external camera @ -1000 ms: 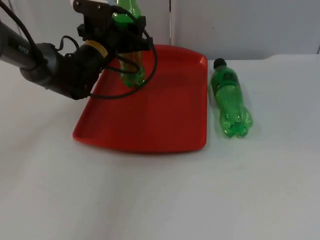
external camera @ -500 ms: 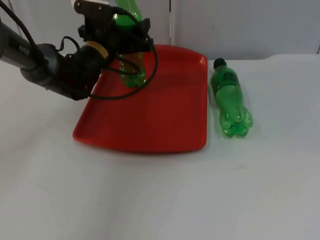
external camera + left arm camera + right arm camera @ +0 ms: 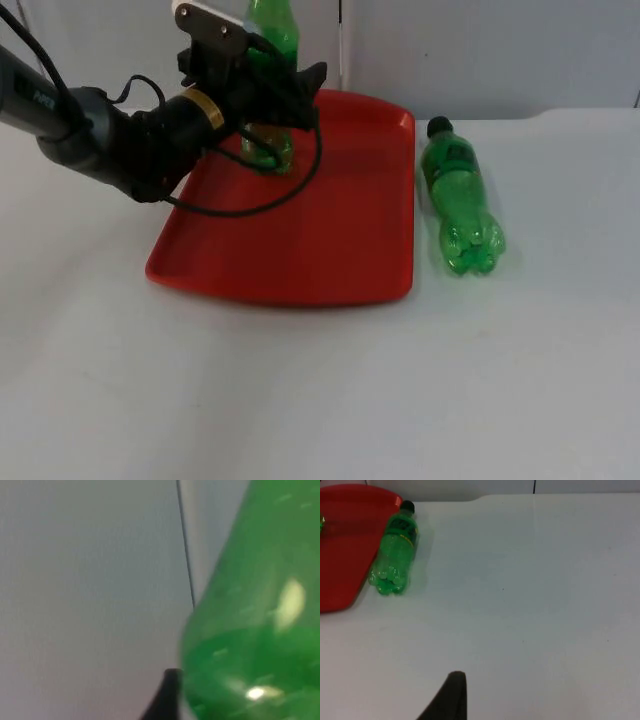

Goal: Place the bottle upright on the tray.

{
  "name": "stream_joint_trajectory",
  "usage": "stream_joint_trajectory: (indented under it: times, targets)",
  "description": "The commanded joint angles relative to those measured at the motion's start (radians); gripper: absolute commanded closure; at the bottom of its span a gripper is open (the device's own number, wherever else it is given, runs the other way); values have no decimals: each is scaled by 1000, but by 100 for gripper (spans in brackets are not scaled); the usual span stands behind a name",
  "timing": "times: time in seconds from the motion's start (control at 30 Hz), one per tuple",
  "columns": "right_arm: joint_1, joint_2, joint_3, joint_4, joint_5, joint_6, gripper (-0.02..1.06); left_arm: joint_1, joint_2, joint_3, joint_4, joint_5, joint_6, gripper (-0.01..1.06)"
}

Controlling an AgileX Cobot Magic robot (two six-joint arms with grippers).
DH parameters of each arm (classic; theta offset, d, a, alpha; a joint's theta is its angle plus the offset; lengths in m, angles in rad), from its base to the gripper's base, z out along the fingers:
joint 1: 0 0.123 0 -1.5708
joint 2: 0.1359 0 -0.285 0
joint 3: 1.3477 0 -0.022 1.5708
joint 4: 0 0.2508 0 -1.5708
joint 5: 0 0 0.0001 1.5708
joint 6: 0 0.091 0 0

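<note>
1. Where the left gripper (image 3: 283, 88) sits, upper left of the top view, its fingers are clamped on the bottle (image 3: 270, 60), which stands upright, base on the tray (image 3: 330, 240).
2. A second bottle (image 3: 460, 195) lies on the tabletop (image 3: 320, 400) right of the tray, cap pointing away.
3. The right gripper waits; whether its fingers are open I cannot tell.

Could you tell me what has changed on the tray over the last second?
The left claw, shut on the held bottle, has shifted toward the tray's middle and brought the bottle from a tilt to nearly upright, its base low over the tray's far part. The tray itself and the second bottle, lying on the table beside the tray, have stayed put. The right arm waits.
</note>
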Motion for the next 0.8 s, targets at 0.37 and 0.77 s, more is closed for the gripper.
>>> stream_joint_trajectory:
  times: [0.37,0.77]
  targets:
    - [-9,-3,7,1,-6,-2,0,2,4,3,-109,-3,26,0]
    - [-9,-3,7,1,-6,-2,0,2,-18,3,-158,105,35,0]
